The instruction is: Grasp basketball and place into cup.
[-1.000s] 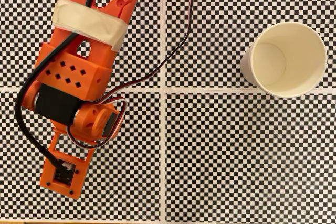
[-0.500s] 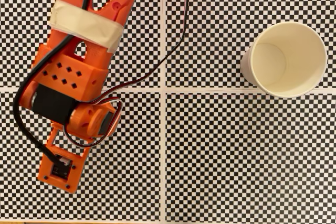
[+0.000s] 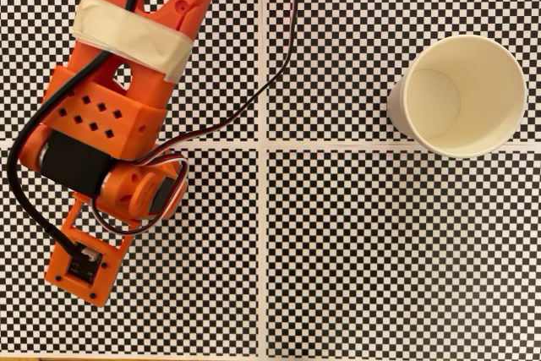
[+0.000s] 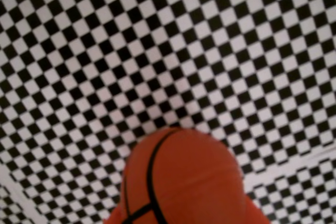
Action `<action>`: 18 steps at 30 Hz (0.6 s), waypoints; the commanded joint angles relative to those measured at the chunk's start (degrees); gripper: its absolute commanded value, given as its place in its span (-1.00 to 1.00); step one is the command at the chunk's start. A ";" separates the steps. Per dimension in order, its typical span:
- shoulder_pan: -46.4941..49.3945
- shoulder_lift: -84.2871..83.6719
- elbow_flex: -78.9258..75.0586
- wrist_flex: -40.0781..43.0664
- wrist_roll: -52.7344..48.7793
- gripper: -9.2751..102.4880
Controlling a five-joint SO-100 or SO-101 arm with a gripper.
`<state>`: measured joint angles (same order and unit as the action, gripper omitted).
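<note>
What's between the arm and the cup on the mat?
In the fixed view, only bare checkered mat with its white grid lines separates the arm from the cup; a black cable trails partway.

Fixed view: straight down on my arm (image 3: pixel 110 124) and the checkered mat (image 3: pixel 380 251). Wrist view: close behind my held basketball (image 4: pixel 181 179), facing the same mat (image 4: pixel 157 51).
</note>
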<state>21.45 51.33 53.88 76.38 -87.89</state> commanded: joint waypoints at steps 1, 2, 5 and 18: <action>-0.09 0.79 -1.85 0.35 0.70 -0.78; -0.09 0.79 -1.85 0.35 0.79 -0.81; -0.09 0.70 -1.93 0.35 1.76 -0.84; -4.92 12.48 -1.93 6.24 3.43 -0.84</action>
<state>17.84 57.74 53.96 81.47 -85.78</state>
